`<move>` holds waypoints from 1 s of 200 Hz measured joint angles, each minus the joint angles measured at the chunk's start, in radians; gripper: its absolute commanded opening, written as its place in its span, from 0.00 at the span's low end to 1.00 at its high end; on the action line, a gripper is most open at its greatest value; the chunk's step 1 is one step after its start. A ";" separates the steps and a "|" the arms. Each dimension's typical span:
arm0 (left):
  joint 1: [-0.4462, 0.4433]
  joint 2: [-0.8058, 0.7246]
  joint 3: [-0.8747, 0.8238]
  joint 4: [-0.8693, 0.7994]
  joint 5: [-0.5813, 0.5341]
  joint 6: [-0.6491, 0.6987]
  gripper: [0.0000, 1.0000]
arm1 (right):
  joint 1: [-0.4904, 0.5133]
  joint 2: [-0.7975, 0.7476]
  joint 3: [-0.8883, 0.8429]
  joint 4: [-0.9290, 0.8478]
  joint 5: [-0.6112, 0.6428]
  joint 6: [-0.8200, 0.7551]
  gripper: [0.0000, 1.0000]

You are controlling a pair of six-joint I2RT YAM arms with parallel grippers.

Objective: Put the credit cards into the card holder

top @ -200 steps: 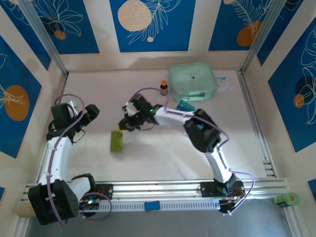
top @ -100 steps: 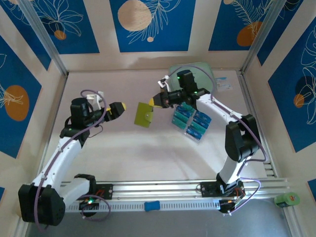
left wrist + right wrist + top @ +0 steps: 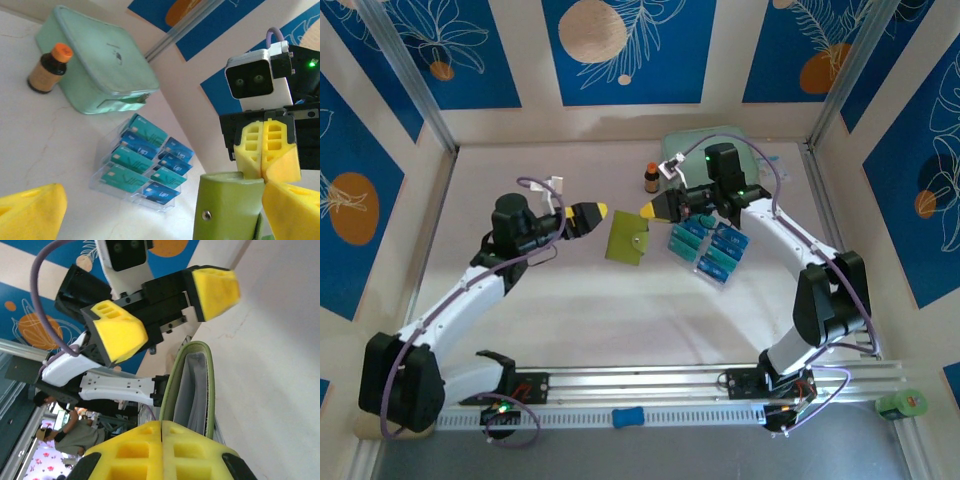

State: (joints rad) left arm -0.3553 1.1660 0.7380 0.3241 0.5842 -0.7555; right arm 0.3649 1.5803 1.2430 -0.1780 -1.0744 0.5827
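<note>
The olive-green card holder (image 3: 625,238) hangs at the table's middle, slightly agape with pale pockets showing (image 3: 192,385). My right gripper (image 3: 650,209) is shut on its upper edge, its yellow fingers (image 3: 265,150) pinching the rim in the left wrist view. My left gripper (image 3: 592,213) stands open just left of the holder, its fingers not yet around the holder's edge (image 3: 225,210). Several teal and blue credit cards (image 3: 708,247) lie in a clear tray to the right (image 3: 142,160).
A mint-green zip case (image 3: 700,150) sits at the back right, partly behind the right arm. A small brown bottle (image 3: 651,177) with an orange cap stands beside it. Walls close the table on three sides.
The right arm swung from left of centre back to the right, carrying the card holder to the middle. The left arm reached out to the right, up to the holder.
</note>
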 measured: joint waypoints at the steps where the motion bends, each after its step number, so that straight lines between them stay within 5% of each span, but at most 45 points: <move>1: -0.001 0.002 0.000 0.003 0.000 -0.001 0.99 | 0.000 0.000 0.000 0.001 -0.002 0.000 0.00; 130: -0.119 0.032 -0.051 0.204 0.015 -0.060 0.86 | 0.000 -0.001 -0.002 0.105 -0.050 0.059 0.00; 200: -0.138 0.066 -0.051 0.269 0.050 -0.080 0.68 | 0.002 -0.001 -0.002 0.132 -0.052 0.080 0.00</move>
State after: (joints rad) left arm -0.4931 1.2324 0.6872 0.5926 0.6338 -0.8360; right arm 0.3672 1.5795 1.2411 -0.0463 -1.1263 0.6624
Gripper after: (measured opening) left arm 0.702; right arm 0.054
